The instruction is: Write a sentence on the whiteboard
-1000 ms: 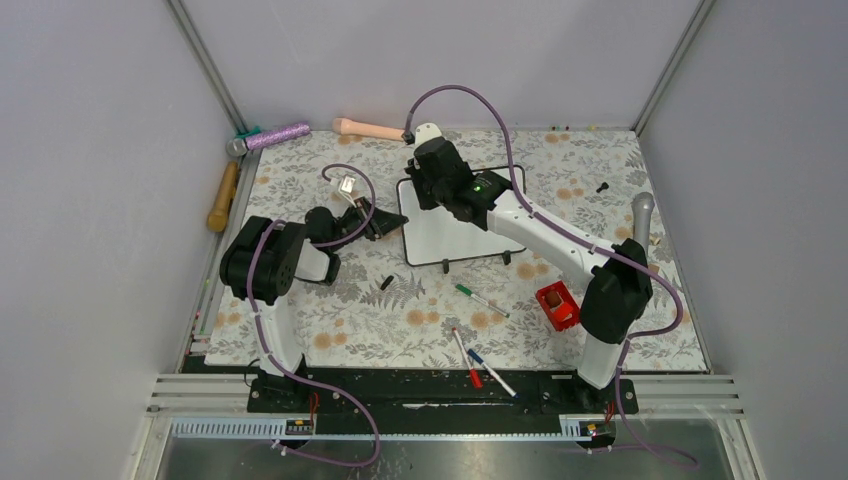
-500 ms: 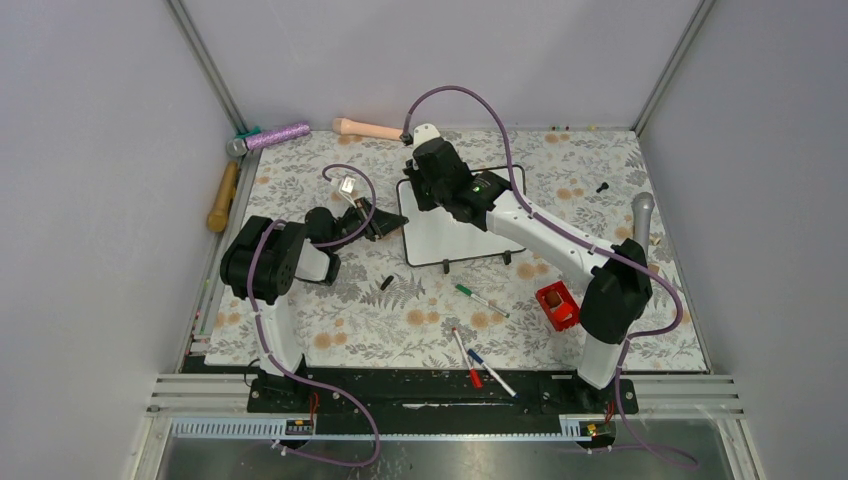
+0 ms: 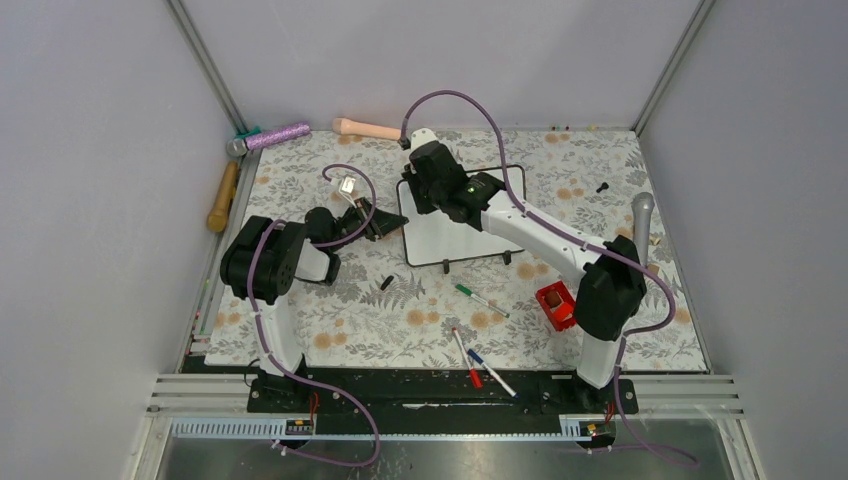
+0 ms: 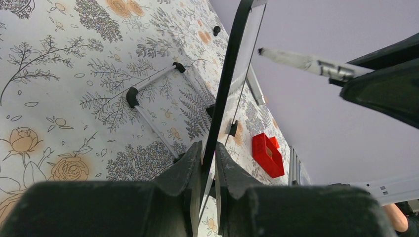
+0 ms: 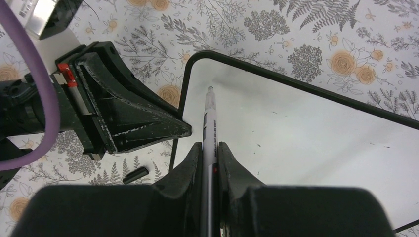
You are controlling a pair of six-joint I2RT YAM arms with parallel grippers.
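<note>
Beyond the right fingers (image 5: 190,170), the whiteboard (image 5: 306,143) ran off the picture's right edge. The marker (image 5: 209,123) had its rear end buried between those fingers; whether its tip touched the board was unclear. Past the left fingers (image 4: 185,173) the board stood edge-on, its face hidden.

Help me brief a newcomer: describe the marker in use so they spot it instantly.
On the floral mat sits a small black-framed white whiteboard. Above it, the right gripper clamps a slim white marker. Unlike it, three loose markers lie flat on the mat.
</note>
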